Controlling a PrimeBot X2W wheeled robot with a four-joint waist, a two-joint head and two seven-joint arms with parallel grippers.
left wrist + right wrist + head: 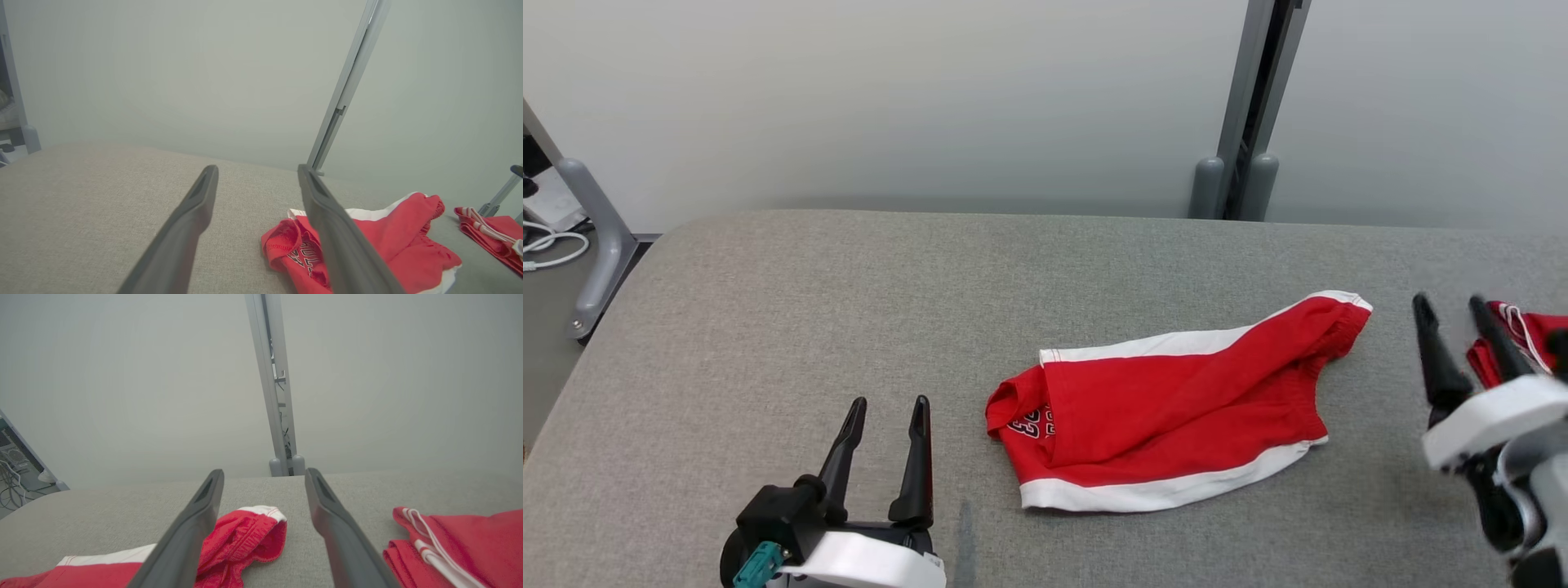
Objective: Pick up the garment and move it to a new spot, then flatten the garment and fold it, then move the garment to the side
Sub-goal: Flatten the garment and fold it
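Grey fabric tabletop (pixel 768 327) before you, pale wall behind, and the red garment (pixel 1176 408) lies on it right of centre, between your two grippers and touching neither. Your left gripper (pixel 889 402) sits at the near edge, fingers pointing away from you and spread apart with nothing in them; the shorts' leg end lies just to its right. Your right gripper (pixel 1449 302) comes in from the lower right corner, a little blurred, leaning slightly left, fingers apart and empty too, the gathered waistband near its tips but clear of them. The garment's long axis runs from near left to far right, waistband at the far right end, white stripes along both long edges. Another red garment (pixel 1523 331) lies behind the right fingers.
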